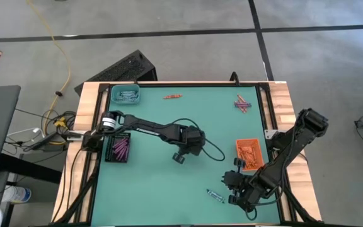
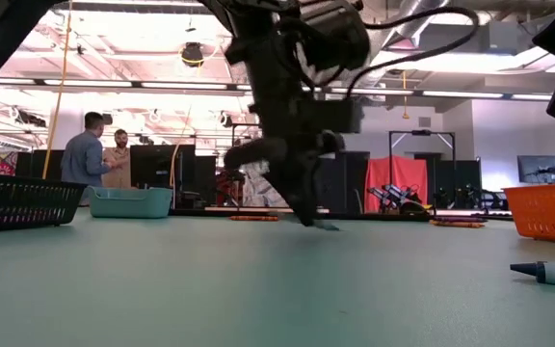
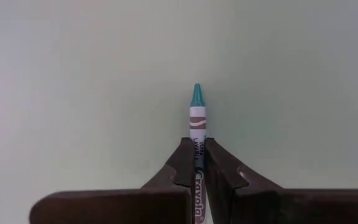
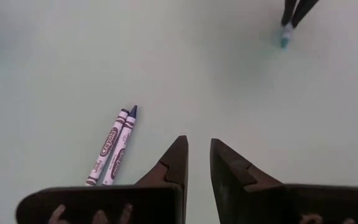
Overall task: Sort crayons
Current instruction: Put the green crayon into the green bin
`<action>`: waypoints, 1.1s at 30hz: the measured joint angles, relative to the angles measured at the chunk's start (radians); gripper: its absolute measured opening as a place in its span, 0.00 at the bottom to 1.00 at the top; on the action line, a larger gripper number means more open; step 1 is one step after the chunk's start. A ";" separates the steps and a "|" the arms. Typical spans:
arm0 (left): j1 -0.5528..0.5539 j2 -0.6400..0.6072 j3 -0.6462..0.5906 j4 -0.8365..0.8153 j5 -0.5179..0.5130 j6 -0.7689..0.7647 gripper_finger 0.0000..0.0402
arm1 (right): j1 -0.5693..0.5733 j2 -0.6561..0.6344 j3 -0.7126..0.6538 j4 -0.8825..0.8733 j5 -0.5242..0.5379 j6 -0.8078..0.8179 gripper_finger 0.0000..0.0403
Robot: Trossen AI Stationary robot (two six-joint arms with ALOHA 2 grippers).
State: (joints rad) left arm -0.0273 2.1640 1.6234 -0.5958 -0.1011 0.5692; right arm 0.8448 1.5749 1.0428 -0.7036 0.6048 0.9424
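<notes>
Gripping a teal crayon [image 3: 196,118] mid-desk, your left end effector [image 3: 194,163] is closed on it. Trays look partly filled; loose crayons [image 4: 112,154] remain near the slightly parted right end effector [image 4: 197,155].

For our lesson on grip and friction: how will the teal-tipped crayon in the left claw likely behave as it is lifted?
The teal-tipped crayon looks stiff and thin, so it probably stays straight. The left claw pinches it along its length, so it may slip lengthwise in its smooth paper wrapper. If dropped, the round stick would likely roll.
</notes>
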 joint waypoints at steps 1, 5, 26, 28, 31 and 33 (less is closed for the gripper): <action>0.000 -0.011 0.000 -0.029 -0.013 0.000 0.00 | 0.000 0.000 0.000 0.000 0.000 -0.002 0.16; 0.000 -0.067 0.000 -0.135 -0.071 0.004 0.00 | 0.000 0.000 0.000 -0.001 0.001 -0.008 0.16; 0.253 -0.529 -0.213 -0.431 -0.204 -0.031 0.00 | 0.039 0.000 0.000 0.008 0.061 0.000 0.16; 0.302 -0.591 -0.262 -0.428 -0.205 -0.030 0.00 | 0.038 0.000 0.000 0.008 0.064 0.000 0.16; 0.380 -0.680 -0.344 -0.399 -0.222 0.001 0.00 | 0.039 0.000 0.000 0.008 0.074 -0.001 0.16; 0.434 -0.733 -0.399 -0.381 -0.232 0.024 0.00 | 0.039 0.000 0.000 0.008 0.076 -0.001 0.16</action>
State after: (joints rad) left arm 0.4070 1.4306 1.2245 -0.9766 -0.3329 0.5929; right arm 0.8833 1.5753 1.0428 -0.6959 0.6807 0.9411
